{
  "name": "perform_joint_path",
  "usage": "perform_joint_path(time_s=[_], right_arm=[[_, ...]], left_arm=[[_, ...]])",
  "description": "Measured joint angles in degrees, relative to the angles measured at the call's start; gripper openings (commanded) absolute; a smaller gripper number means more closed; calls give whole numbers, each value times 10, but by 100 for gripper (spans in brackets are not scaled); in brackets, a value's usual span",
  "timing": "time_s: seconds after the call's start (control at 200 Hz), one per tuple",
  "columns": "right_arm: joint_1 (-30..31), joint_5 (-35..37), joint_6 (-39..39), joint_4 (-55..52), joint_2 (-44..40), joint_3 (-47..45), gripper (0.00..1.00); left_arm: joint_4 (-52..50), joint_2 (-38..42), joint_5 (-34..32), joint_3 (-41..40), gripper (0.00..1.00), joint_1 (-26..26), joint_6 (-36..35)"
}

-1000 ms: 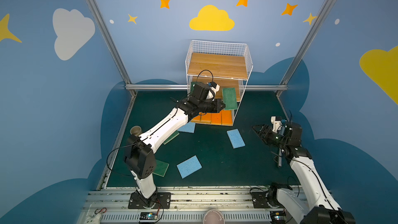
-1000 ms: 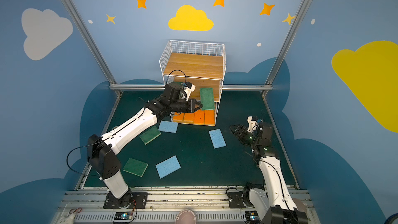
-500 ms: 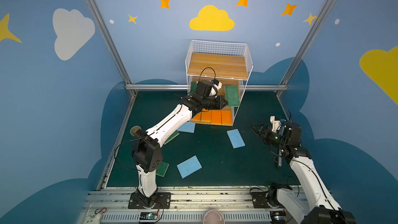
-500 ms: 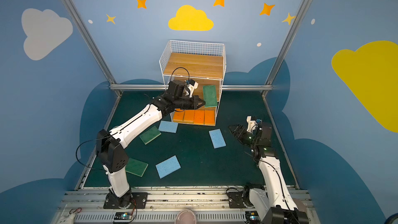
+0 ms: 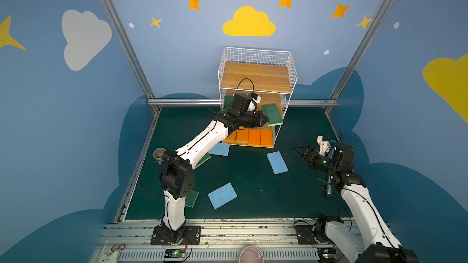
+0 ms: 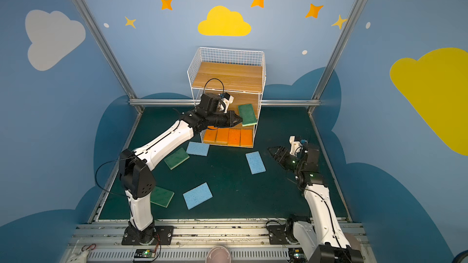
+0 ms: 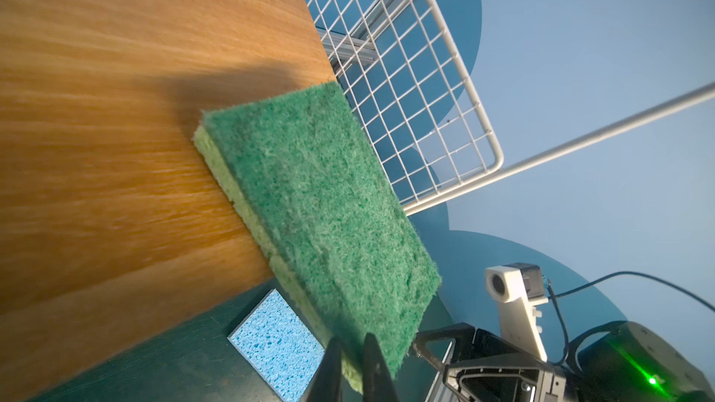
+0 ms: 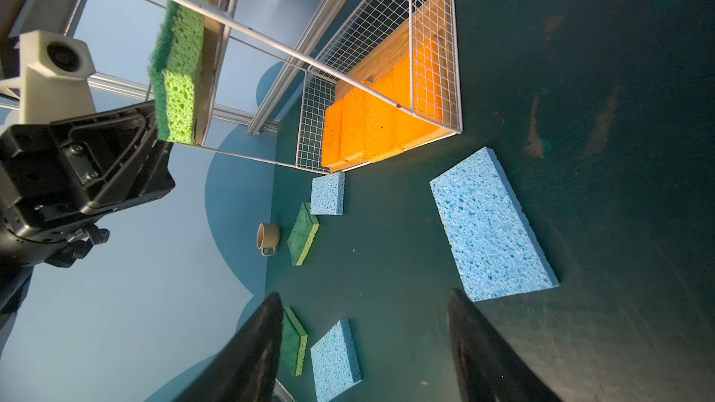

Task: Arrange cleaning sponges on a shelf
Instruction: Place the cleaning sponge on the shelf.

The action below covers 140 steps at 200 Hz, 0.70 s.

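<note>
The left gripper (image 5: 264,120) reaches into the middle tier of the shelf (image 5: 254,77), and the green sponge (image 5: 272,115) it is placing lies straight ahead of it, scrub side up, at the right end of that tier. The sponge is just beside the wire side panel (image 7: 406,90). Its long axis runs roughly crosswise to the gripper, from the open front toward the back. In the left wrist view the far part of the sponge rests on the wooden plank (image 7: 116,148), while the near part juts out past the front edge above the mat (image 5: 253,185). The jaws stand close together at the sponge's near corner, but whether they grip it cannot be told. The likely next move is to ease the sponge deeper along its own length, or to let go and back straight out. The overhang could tip it off the edge. The right gripper (image 5: 302,153) hangs well apart from the shelf, jaws wide and empty, near a blue sponge (image 5: 277,162) on the mat, so the left arm is the nearer one. Four orange sponges (image 5: 253,136) fill the bottom tier side by side.
</note>
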State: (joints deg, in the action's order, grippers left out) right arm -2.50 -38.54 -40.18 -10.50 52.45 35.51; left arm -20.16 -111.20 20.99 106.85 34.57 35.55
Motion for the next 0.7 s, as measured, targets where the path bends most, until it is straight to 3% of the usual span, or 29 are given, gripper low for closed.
perform_joint_path(time_s=[0.195,0.305,0.701], right_arm=[[12,0,0,1,0,0,65],[20,0,1,5,0,0,59],[51,6,3,16,-1,2,6]], left_arm=[[0,-1,-3,3,43,-4,8],[1,-1,-4,3,49,-4,12],[10,5,-23,-14,81,4,17]])
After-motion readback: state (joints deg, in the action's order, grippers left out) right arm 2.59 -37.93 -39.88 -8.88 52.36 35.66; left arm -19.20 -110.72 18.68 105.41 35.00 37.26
